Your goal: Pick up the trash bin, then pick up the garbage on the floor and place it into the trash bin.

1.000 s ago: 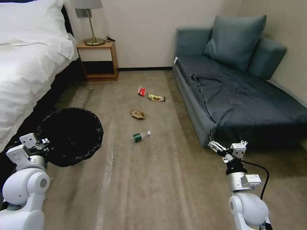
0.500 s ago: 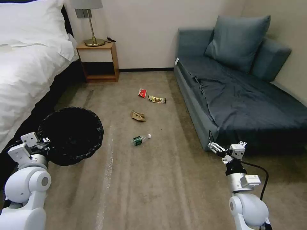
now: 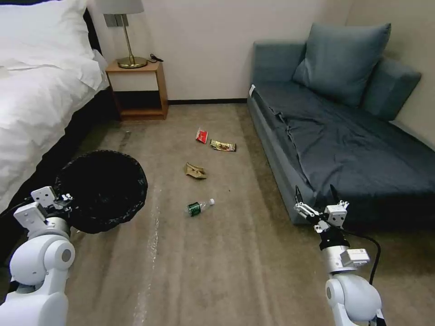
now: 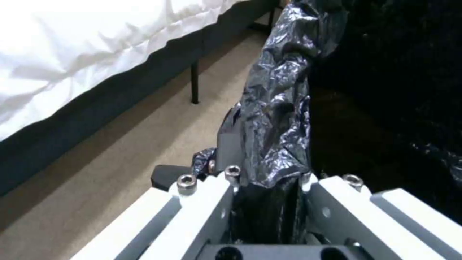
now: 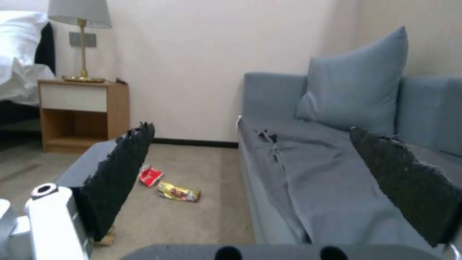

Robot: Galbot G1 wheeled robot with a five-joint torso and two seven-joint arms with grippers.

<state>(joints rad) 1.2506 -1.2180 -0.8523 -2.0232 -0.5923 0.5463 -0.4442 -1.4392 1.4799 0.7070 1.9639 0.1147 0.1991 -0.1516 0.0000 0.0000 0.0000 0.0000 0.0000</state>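
The left gripper [image 3: 61,199] has the bin [image 3: 102,190] by its near rim, jaws clamped on the black liner [image 4: 277,119], and the bin hangs at the left of the scene beside the bed [image 3: 36,104]. From the left wrist, crinkled bag plastic is pinched right between the white fingers [image 4: 202,202], with the carpet [image 4: 96,173] below and the bed's dark base beyond.

Over on the right, the right gripper [image 3: 315,201] hovers near the sofa's [image 3: 344,136] near corner, claw spread wide and empty; the two black pads [image 5: 120,173] stand well apart in the right wrist view.

The garbage lies on the carpet between bed and sofa, in a loose line running away from the robot. Nearest is the bottle [image 3: 199,207], on its side. Beyond it, the brown paper [image 3: 195,170]. Farthest out, the red wrapper [image 3: 201,135] and the gold wrapper [image 3: 222,145] sit just beside each other, near the sofa's front edge. At the far wall stands a nightstand [image 3: 138,93] with a lamp [image 3: 124,31].
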